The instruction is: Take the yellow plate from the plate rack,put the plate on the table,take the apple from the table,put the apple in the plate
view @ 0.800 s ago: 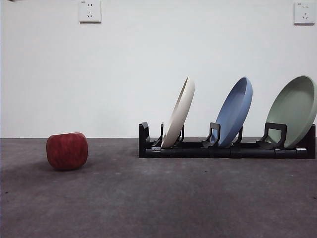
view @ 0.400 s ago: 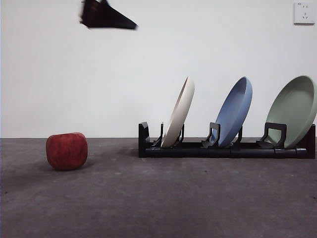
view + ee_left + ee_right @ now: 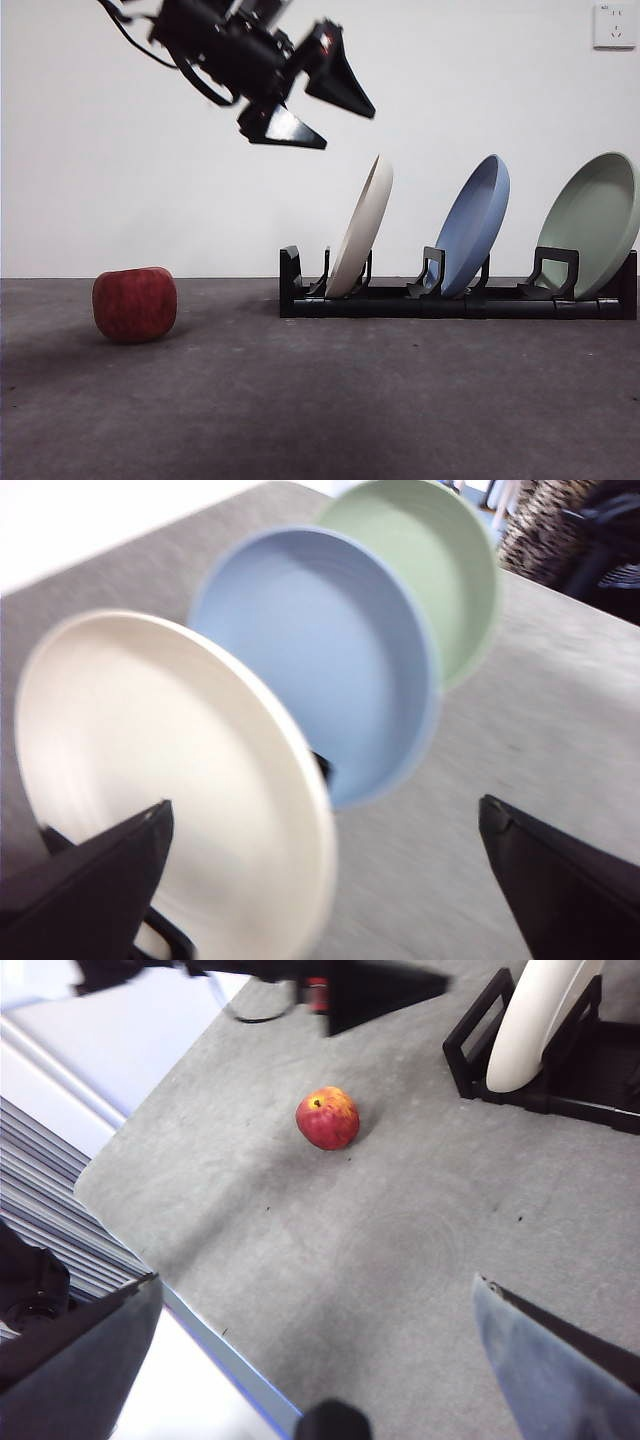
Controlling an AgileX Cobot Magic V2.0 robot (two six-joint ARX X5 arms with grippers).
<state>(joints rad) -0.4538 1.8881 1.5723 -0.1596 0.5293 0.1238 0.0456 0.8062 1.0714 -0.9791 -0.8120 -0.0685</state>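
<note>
The yellow plate (image 3: pixel 360 228) (image 3: pixel 150 750) (image 3: pixel 535 1020), pale cream, stands tilted in the leftmost slot of the black plate rack (image 3: pixel 460 305) (image 3: pixel 570 1080). My left gripper (image 3: pixel 348 128) (image 3: pixel 325 810) hangs open in the air just above and to the left of the plate's top rim, not touching it. The red apple (image 3: pixel 135 304) (image 3: pixel 327 1118) sits on the grey table (image 3: pixel 320 400), well left of the rack. My right gripper (image 3: pixel 316 1282) is open and empty, high above the table, out of the front view.
A blue plate (image 3: pixel 472 225) (image 3: pixel 320 660) and a sage-green plate (image 3: pixel 590 222) (image 3: pixel 430 570) stand in the rack's other slots to the right. The white wall is close behind, with a socket (image 3: pixel 613 25). The right wrist view shows the table's edge (image 3: pixel 200 1320).
The left arm has come down from the top left and moved right toward the yellow plate's top rim, jaws open. Apple and plates have not moved.
</note>
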